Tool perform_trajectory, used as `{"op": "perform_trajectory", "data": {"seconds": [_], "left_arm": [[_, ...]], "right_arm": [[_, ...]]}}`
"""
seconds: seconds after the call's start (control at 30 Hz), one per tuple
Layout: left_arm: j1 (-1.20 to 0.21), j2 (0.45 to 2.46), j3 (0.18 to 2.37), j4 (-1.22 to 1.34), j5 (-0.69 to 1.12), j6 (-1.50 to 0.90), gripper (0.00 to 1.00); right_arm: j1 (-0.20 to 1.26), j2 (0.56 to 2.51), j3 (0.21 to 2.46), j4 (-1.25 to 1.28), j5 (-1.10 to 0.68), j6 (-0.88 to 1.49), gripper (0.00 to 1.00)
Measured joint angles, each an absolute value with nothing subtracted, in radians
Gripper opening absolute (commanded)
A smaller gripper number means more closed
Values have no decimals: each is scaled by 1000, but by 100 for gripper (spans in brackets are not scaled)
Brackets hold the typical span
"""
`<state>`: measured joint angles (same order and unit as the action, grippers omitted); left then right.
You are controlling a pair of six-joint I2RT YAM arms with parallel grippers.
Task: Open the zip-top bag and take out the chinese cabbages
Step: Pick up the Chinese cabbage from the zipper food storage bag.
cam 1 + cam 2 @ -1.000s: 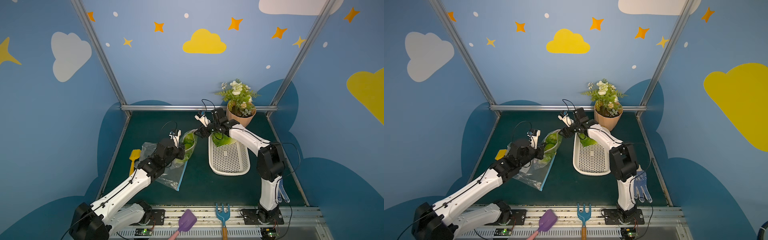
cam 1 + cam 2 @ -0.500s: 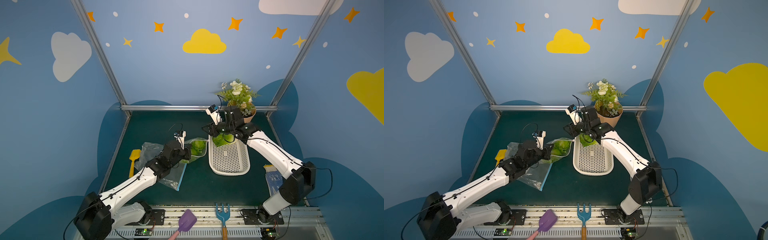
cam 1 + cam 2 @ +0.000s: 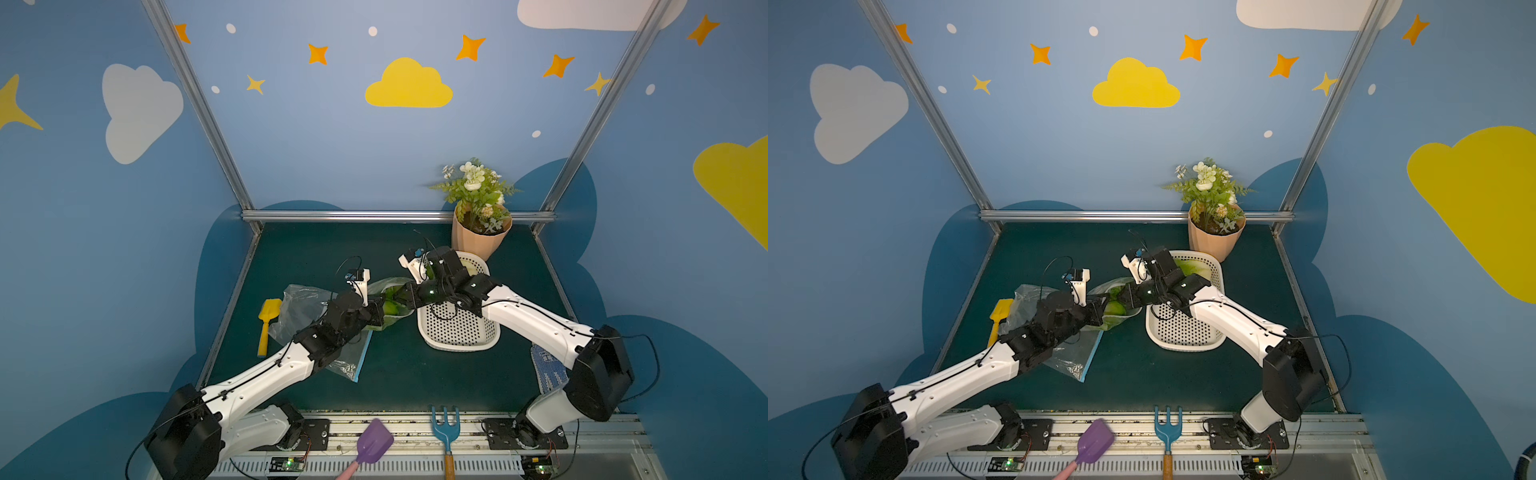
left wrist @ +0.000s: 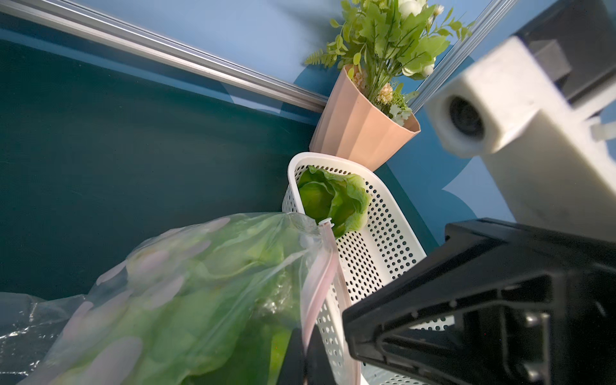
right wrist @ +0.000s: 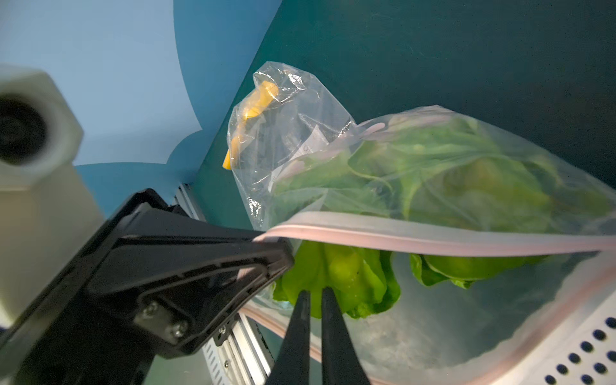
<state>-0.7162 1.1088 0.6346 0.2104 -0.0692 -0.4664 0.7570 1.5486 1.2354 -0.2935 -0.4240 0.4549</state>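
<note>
in front of the nearly closed, empty fingers of the right pincer [image 5: 314, 293], a chinese cabbage [image 5: 353, 280] lies with its crinkled green leaf end at the open mouth of the zip-top bag [image 5: 450, 180]. its long axis runs roughly in line with the fingers, leaves toward the pincer, the stem end hidden behind the pink zip strip [image 5: 433, 241]. a second cabbage [image 5: 466, 266] lies beside it, deeper in the bag, a leaf edge showing below the strip. across the opening from the right pincer, the left pincer [image 4: 305, 340] is clamped on the zip strip. behind the right pincer, a third cabbage [image 4: 333, 200] rests at the far end of the white perforated basket [image 4: 383, 240]; which way its stem points cannot be told. a flower pot [image 4: 356, 130] stands just beyond the basket; a yellow scoop [image 3: 266, 322] lies on the green mat [image 3: 399, 365], past the left pincer.
</note>
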Motion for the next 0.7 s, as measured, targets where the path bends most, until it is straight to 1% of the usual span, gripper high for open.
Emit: {"op": "perform_trajectory", "data": {"seconds": [0.1,0.17,0.3,0.33,0.43,0.47,0.7], "left_arm": [[-719,1090,617,229,-80,-477,4],[-720,1080,613,239,-87,-482,4],[-721,1066,608,252,-96,-487,4],[-721,1064,608,255,-98,-487,4],[-720,1063,603,267,-112,-488,4],[-720,1062,601,274,-113,-488,4],[-722,1058,584,297,-97,-483,4]], "right_arm": [[762,1548,1227,-264,-430,494,27],[763,1551,1224,-250,-438,528,34],[763,1572,1224,-218,-462,587,35],[763,1579,1224,-213,-470,603,37],[761,1599,1222,-203,-482,645,52],[760,1606,1219,-198,-484,659,54],[748,1662,1198,-116,-527,768,60]]}}
